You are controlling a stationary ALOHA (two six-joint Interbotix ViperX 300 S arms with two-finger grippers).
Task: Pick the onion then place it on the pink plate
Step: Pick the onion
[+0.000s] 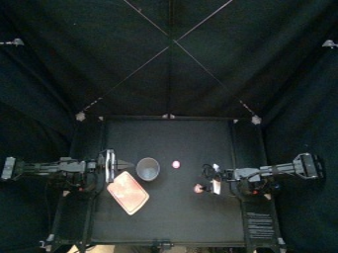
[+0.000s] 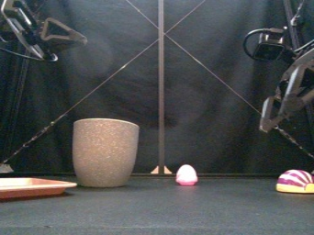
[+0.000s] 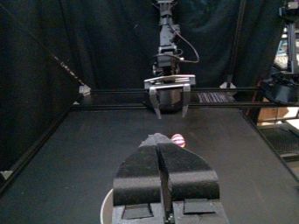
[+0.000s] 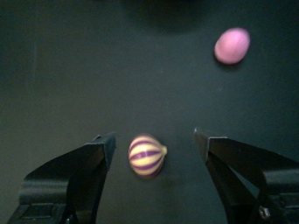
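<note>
Black tabletop (image 1: 185, 212) under the booth's dark curtains carries four things. Nearest the front edge, on the left side, lies the flat pink plate (image 2: 28, 187), with nothing on it that can be seen. On the right side, a little further back, the onion (image 2: 295, 180) rests on the bare tabletop, striped purple and pale yellow, well apart from the plate. Behind the plate stands the tall grey speckled cup (image 2: 106, 151), upright and just beside the plate's far corner. A small pink egg-shaped toy (image 2: 186, 174) sits beyond the cup, between it and the onion. The right gripper (image 4: 153, 137) hangs above the onion with its jaws spread wide, one on either side of it in the right wrist view and neither touching it. The left gripper (image 3: 160, 144) is held high at the table's left, its jaws pressed together on nothing.
</note>
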